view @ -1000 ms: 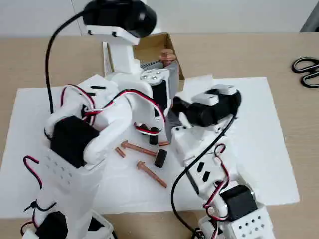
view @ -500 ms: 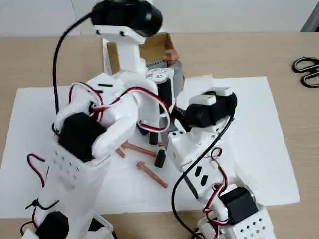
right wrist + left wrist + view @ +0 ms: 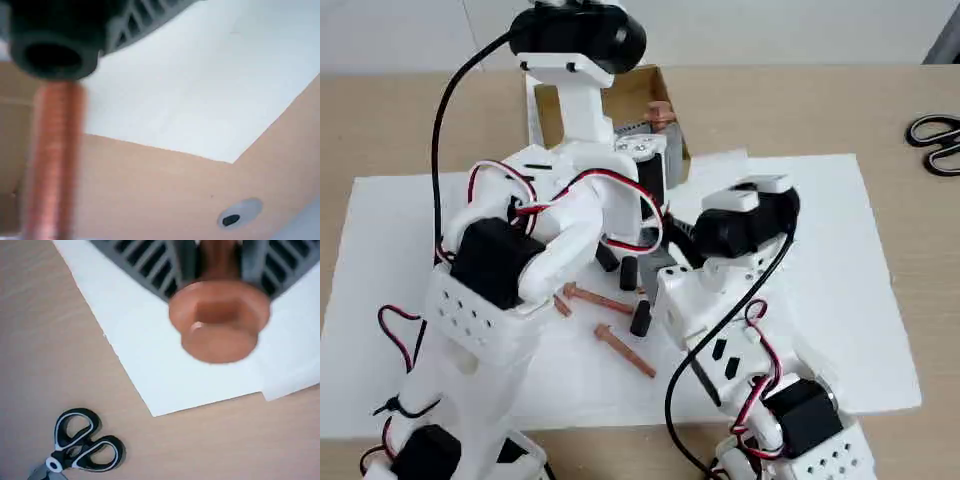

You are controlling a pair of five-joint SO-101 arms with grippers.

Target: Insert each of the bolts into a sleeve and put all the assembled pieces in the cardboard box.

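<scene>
- Surface: a wooden table [image 3: 880, 90], partly under a white paper sheet [image 3: 820, 300].
- Change: in the last second the left arm [image 3: 570, 200] and right arm [image 3: 720, 285] have closed together above the sheet; loose bolts [image 3: 625, 352] and a spare sleeve [image 3: 641, 318] lie unmoved.
- The left gripper [image 3: 217, 257] pinches a copper bolt [image 3: 217, 320] behind its head.
- The right gripper [image 3: 70, 20] clamps a black sleeve [image 3: 52, 52]; the shaft's end is beside its empty mouth, so insertion has not begun.
- The cardboard box [image 3: 630, 90]: contents unclear; a copper piece [image 3: 662, 112] at its rim may be the held bolt.
</scene>
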